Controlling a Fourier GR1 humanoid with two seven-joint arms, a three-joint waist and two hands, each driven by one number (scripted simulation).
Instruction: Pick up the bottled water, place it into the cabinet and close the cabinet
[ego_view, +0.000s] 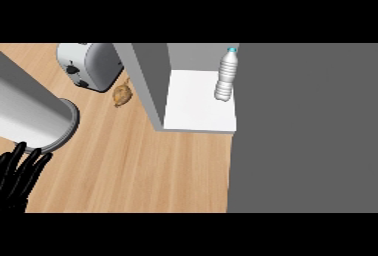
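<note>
Down at the lower left of the frame, nearest to me in the head view, the left hand rests over the wooden tabletop with its dark fingers straight and spread, holding nothing. The right hand does not show anywhere here, so I can say nothing of it. Just above the left hand stands a tall grey cylinder, and beyond that, at the upper left, a toaster with a small brown item lying beside it on the wood. Toward the upper middle, the bottled water already stands on the white shelf of the cabinet, near its right edge, with no hand on it. By the look of it the placing is done; a wide grey panel, probably the door, fills the right side, and closing it seems to be what remains.
</note>
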